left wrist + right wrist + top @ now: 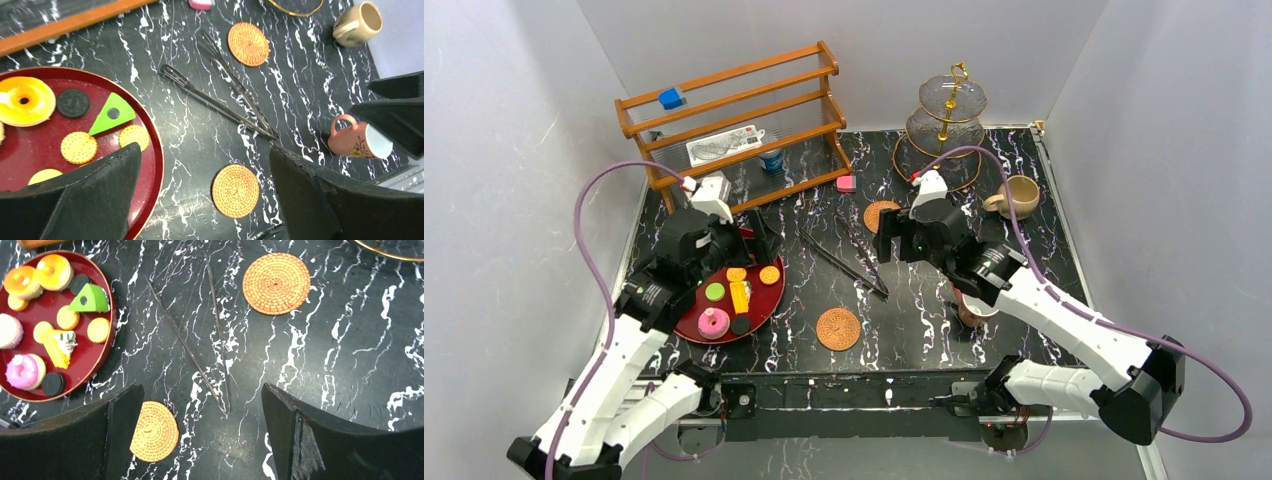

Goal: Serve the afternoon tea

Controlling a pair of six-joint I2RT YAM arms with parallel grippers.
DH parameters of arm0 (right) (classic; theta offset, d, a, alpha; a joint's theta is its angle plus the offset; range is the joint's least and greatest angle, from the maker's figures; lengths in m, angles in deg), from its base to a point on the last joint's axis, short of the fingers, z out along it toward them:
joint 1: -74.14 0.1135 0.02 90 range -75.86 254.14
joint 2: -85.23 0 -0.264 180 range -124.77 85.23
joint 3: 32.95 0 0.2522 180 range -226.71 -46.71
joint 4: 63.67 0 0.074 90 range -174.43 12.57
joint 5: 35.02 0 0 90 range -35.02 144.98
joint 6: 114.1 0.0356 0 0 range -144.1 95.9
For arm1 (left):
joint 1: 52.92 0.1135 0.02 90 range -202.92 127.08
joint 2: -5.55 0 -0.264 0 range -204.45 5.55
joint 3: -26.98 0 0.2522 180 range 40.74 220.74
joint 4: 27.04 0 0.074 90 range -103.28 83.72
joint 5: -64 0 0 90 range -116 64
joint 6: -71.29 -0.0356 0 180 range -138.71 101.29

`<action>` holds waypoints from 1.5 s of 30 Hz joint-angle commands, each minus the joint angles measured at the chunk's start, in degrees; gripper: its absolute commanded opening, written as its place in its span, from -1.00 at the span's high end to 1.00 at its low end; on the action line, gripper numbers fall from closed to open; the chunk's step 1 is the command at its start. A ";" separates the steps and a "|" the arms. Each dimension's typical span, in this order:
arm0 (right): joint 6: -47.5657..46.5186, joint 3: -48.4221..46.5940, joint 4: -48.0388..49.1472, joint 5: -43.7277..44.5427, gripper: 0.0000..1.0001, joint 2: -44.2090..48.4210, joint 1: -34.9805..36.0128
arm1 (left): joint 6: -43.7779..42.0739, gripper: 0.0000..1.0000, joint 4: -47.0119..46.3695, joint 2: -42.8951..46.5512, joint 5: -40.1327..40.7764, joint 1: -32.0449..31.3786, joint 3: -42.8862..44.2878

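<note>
Black marble counter [914,330] carries everything. The pastries, pink donut [713,322] and green wedge [112,114] among them, sit on the red tray [113,320] by the left edge. The tiered glass stand [944,125] is in the far right corner, with the beige mug [1020,196] near it. Thin tongs [185,342] lie mid-counter between the far coaster [881,215] and the near coaster [838,328], their joined tip toward the near edge.

The right gripper [199,402] hovers over them, jaws spread wide and empty. The left gripper [205,155] hangs open too, at the tray's inner rim.

Fetching the tongs looks like the step in hand. To do it well, lower straight down and turn the wrist so the fingers cross both legs a little back from the joined tip. Then close gently, since the legs are slim and lie flat on slick stone. The pinkish-brown cup [359,141], standing upright right of centre toward the near edge, sits close under that arm and could be knocked
</note>
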 commanded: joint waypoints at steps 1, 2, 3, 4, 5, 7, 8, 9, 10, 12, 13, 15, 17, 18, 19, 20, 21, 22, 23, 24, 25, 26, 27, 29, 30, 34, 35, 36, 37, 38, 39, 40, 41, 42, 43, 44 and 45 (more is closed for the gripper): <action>-5.55 1.38 10.12 -4.96 -0.89 -2.76 0.24 | -1.55 -0.92 1.79 4.67 4.76 -0.19 2.62; -6.18 1.23 10.75 -5.25 -0.86 -4.14 0.24 | -1.70 -0.92 1.88 5.31 5.41 -0.19 2.27; -6.82 0.90 11.16 -5.73 -0.82 -5.82 0.24 | -1.83 -0.92 1.86 5.95 6.07 -0.19 1.87; -7.77 0.51 11.74 -6.48 -0.79 -7.52 0.24 | -1.86 -0.92 1.77 6.50 6.63 -0.19 1.43; -8.80 0.13 12.35 -6.99 -0.74 -9.30 0.24 | -1.86 -0.92 1.76 7.03 6.98 -0.19 1.02; -10.72 -0.71 13.43 -7.74 -0.67 -12.71 0.24 | -1.86 -0.92 1.41 7.98 7.32 -0.19 -0.09; -11.64 -0.97 14.10 -8.06 -0.64 -14.40 0.24 | -2.11 -0.92 0.91 8.53 7.56 -0.19 -0.99; -12.44 -1.30 14.81 -8.14 -0.63 -15.94 0.24 | -2.62 -0.92 -0.18 9.07 7.85 -0.19 -2.43; -13.13 -1.53 15.49 -8.27 -0.63 -17.37 0.24 | -3.18 -0.92 -1.39 9.78 8.17 -0.19 -4.06; -15.01 -2.01 16.91 -8.98 -0.64 -19.98 0.24 | -3.97 -0.92 -3.13 10.90 8.29 -0.19 -6.40; -15.76 -2.01 18.12 -9.44 -0.65 -21.14 0.24 | -4.17 -0.92 -3.91 11.39 8.32 -0.19 -7.56; -17.37 -1.90 19.80 -10.18 -0.68 -23.35 0.24 | -4.76 -0.92 -5.09 12.55 8.30 -0.19 -9.13; -18.66 -2.20 20.69 -10.93 -0.71 -25.90 0.24 | -5.43 -0.92 -6.43 13.74 8.85 -0.19 -11.03; -19.06 -2.71 20.63 -11.34 -0.72 -27.78 0.24 | -5.72 -0.92 -7.20 14.36 9.23 -0.15 -12.06; -19.39 -3.24 20.46 -11.72 -0.73 -29.07 0.24 | -6.07 -0.93 -7.78 14.83 9.45 -0.19 -12.93; -19.63 -3.66 20.53 -11.94 -0.73 -30.07 0.24 | -6.27 -0.93 -8.28 15.28 9.60 -0.19 -13.57; -19.92 -4.02 20.77 -12.04 -0.74 -31.06 0.24 | -6.59 -0.93 -8.53 15.53 9.73 -0.19 -13.97; -20.28 -4.22 21.21 -11.91 -0.74 -31.79 0.24 | -6.85 -0.93 -8.61 15.65 9.77 -0.19 -13.92; -20.59 -4.33 21.71 -11.58 -0.75 -32.46 0.24 | -7.06 -0.93 -8.45 15.76 9.92 -0.19 -13.92; -21.06 -4.50 22.07 -11.02 -0.76 -33.15 0.24 | -7.27 -0.93 -8.38 15.86 10.19 -0.19 -13.92; -21.62 -4.70 22.30 -10.46 -0.78 -33.73 0.24 | -7.45 -0.93 -8.30 15.93 10.30 -0.19 -14.03; -22.08 -4.85 22.55 -10.01 -0.81 -34.40 0.24 | -7.68 -0.93 -8.19 15.95 10.32 -0.19 -14.06; -22.63 -4.97 22.75 -9.60 -0.84 -35.08 0.24 | -7.88 -0.93 -8.08 15.96 10.32 -0.19 -14.12; -23.22 -5.15 22.76 -8.54 -0.88 -36.27 0.24 | -8.09 -0.93 -7.95 16.02 10.41 -0.19 -14.19; -23.55 -5.17 22.78 -8.12 -0.88 -36.79 0.24 | -8.18 -0.93 -7.83 16.01 10.34 -0.19 -14.12; -24.71 -4.75 24.52 -9.09 -0.85 -38.32 0.24 | -8.28 -0.93 -7.81 15.82 10.31 -0.19 -14.11; -24.89 -4.71 24.85 -9.58 -0.84 -38.67 0.24 | -8.34 -0.93 -7.84 15.70 10.25 -0.19 -14.08; -24.96 -4.58 25.01 -9.81 -0.83 -38.97 0.24 | -8.44 -0.93 -7.76 15.61 10.23 -0.19 -13.99; -24.97 -4.42 25.27 -9.80 -0.81 -39.33 0.24 | -8.50 -0.93 -7.68 15.60 10.15 -0.19 -14.01; -24.97 -4.27 25.45 -9.60 -0.80 -39.56 0.24 | -8.54 -0.93 -7.68 15.58 10.14 -0.19 -14.04; -24.97 -4.13 25.62 -9.33 -0.79 -39.73 0.24 | -8.53 -0.93 -7.61 15.58 10.15 -0.19 -14.04; -24.90 -3.94 25.80 -9.11 -0.78 -40.01 0.24 | -8.62 -0.93 -7.59 15.66 10.14 -0.19 -14.07; -24.93 -3.68 26.06 -8.79 -0.76 -40.10 0.24 | -8.63 -0.93 -7.67 15.64 10.22 -0.19 -14.06; -24.89 -3.35 26.38 -8.72 -0.75 -40.26 0.24 | -8.63 -0.93 -7.73 15.65 10.32 -0.21 -14.09; -24.88 -3.07 26.79 -8.54 -0.74 -40.38 0.24 | -8.70 -0.93 -7.61 15.74 10.40 -0.19 -14.01; -24.80 -2.70 27.21 -8.44 -0.73 -40.49 0.24 | -8.71 -0.93 -7.65 15.78 10.41 -0.19 -13.97; -24.73 -2.37 27.64 -8.25 -0.73 -40.63 0.24 | -8.72 -0.93 -7.66 15.82 10.41 -0.19 -14.06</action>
